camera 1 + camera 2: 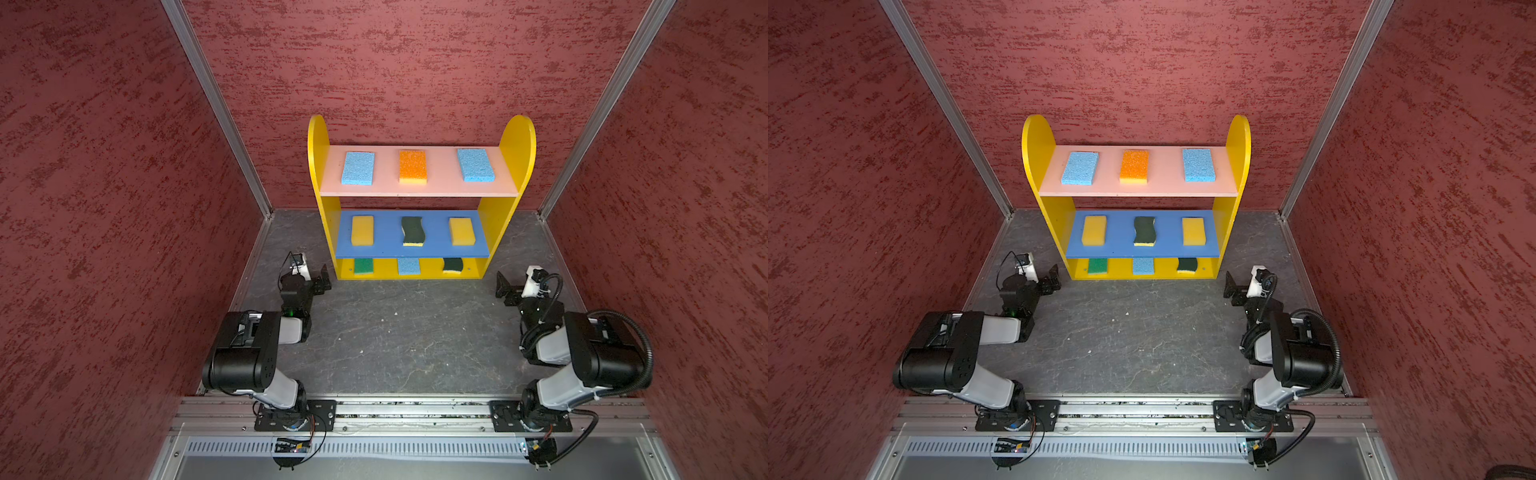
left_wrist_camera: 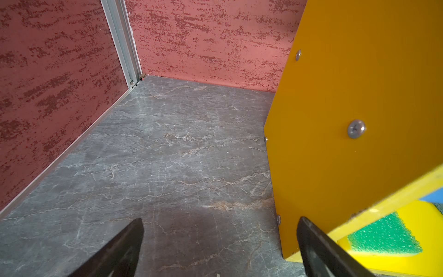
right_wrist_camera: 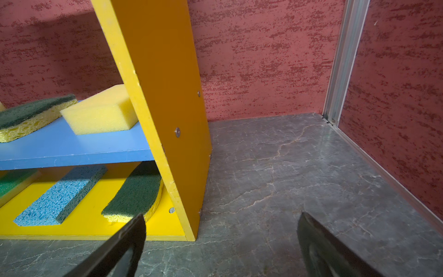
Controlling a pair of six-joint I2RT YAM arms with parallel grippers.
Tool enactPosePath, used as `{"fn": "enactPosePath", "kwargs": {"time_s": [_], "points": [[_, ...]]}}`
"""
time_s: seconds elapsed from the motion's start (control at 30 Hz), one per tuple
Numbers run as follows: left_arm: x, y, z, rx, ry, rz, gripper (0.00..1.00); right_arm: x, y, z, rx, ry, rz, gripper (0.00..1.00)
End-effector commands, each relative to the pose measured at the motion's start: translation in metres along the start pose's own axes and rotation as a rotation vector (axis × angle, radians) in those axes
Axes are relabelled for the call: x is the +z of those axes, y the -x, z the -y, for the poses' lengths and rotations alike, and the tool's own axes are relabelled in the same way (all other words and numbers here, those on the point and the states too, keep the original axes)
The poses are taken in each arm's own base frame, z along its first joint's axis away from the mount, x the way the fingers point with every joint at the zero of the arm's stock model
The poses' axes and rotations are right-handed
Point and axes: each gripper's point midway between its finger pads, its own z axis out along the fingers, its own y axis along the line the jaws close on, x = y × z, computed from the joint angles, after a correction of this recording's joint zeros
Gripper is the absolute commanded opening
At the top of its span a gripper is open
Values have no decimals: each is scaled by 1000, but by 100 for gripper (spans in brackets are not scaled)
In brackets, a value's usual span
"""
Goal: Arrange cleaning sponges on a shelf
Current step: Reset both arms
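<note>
The shelf (image 1: 318,145) stands at the back of the floor in both top views, and its boards hold several cleaning sponges. Two light blue ones (image 1: 358,167) flank an orange-topped one (image 1: 412,166) on the pink top board. On the blue middle board, two yellow ones (image 1: 362,230) flank a dark green wavy one (image 1: 412,231). On the yellow bottom board lie a bright green one (image 2: 383,237), a blue one (image 3: 60,199) and a dark green wavy one (image 3: 136,191). My left gripper (image 1: 326,280) hangs open and empty by the shelf's left foot. Open and empty too, my right gripper (image 1: 503,289) is near the right foot.
Red textured walls (image 1: 104,208) close in the left, right and back sides, with aluminium posts (image 1: 216,108) in the back corners. The floor (image 1: 395,332) is grey marbled. A metal rail (image 1: 415,409) carrying both arm bases runs along the front edge.
</note>
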Motion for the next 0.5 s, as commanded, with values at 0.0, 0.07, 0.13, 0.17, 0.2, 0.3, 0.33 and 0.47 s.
{"fn": "enactPosePath", "kwargs": {"time_s": [0.0, 0.07, 0.13, 0.17, 0.2, 0.3, 0.33, 0.47], "points": [[1, 11, 2, 12, -3, 36, 99, 4, 9, -4, -37, 26, 27, 99], [1, 10, 2, 11, -1, 35, 99, 4, 9, -4, -37, 26, 28, 99], [1, 10, 2, 11, -2, 34, 99, 3, 8, -4, -36, 26, 26, 99], [1, 10, 2, 12, -2, 35, 99, 3, 9, -4, -37, 25, 28, 99], [1, 11, 2, 11, -2, 36, 99, 3, 9, -4, -38, 24, 29, 99], [1, 10, 2, 12, -3, 33, 99, 3, 9, -4, -37, 26, 26, 99], [1, 10, 1, 11, -3, 35, 99, 3, 9, -5, -36, 26, 27, 99], [1, 10, 1, 12, -3, 32, 99, 3, 8, -4, -37, 25, 26, 99]]}}
